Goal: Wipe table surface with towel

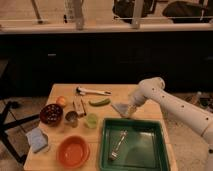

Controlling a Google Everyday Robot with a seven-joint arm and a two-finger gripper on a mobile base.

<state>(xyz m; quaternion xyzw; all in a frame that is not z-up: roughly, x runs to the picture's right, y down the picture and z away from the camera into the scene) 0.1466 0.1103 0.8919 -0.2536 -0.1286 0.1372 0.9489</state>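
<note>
Camera view takes in the tan wooden surface point(120, 91) from the front, with a green tray point(133, 121) at its near right part and a fork point(118, 146) lying inside. Just beyond the tray's far rim lies the towel point(120, 108), a small grey cloth on the boards. The gripper point(131, 111) points down at the towel's right edge, also just behind that rim, its fingers apart; whether it touches the cloth I cannot tell. Left of the tray sits an orange bowl point(73, 151).
</note>
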